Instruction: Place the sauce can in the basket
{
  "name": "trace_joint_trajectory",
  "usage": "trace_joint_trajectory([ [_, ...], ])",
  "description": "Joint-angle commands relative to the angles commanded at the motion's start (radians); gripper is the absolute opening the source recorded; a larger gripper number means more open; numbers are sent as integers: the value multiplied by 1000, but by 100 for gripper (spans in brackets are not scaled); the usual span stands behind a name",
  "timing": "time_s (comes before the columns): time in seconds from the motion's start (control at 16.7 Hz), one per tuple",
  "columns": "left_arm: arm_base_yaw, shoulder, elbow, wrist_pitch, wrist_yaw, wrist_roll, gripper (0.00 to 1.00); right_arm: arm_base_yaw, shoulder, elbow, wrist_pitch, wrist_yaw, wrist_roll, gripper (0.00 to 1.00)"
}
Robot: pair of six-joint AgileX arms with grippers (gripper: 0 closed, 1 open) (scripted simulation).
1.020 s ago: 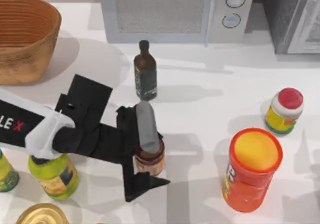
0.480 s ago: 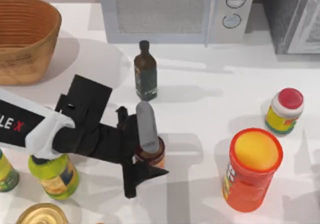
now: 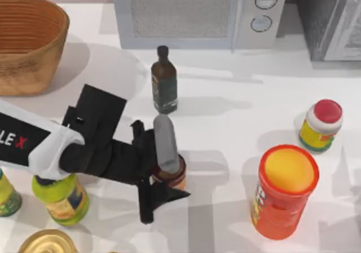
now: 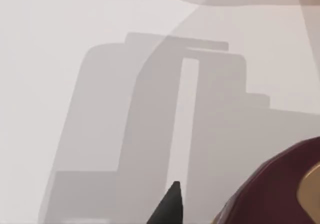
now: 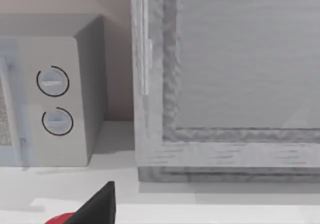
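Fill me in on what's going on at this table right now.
The left gripper is down over the sauce can near the middle of the table, one finger on each side of it, closed on it. The can sits on the table; the wicker basket waits at the far left corner. A dark bottle stands just beyond the can, an orange canister to the right.

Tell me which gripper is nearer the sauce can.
Left. The left gripper is closed around the sauce can mid-table. The right gripper is off at the right edge of the table.
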Motion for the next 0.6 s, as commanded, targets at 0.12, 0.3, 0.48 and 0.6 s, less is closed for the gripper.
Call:
trace_joint_trajectory([
  [0.12, 0, 0, 0, 0, 0, 0, 0, 0, 0, 0, 0, 0, 0, 100],
  [0.3, -3, -2, 1, -1, 0, 1, 0, 0, 0, 0, 0, 0, 0, 100],
  [0.48, -5, -6, 29, -6, 2, -29, 0, 0, 0, 0, 0, 0, 0, 100],
  [0.6, -8, -22, 91, -22, 1, -89, 0, 0, 0, 0, 0, 0, 0, 100],
])
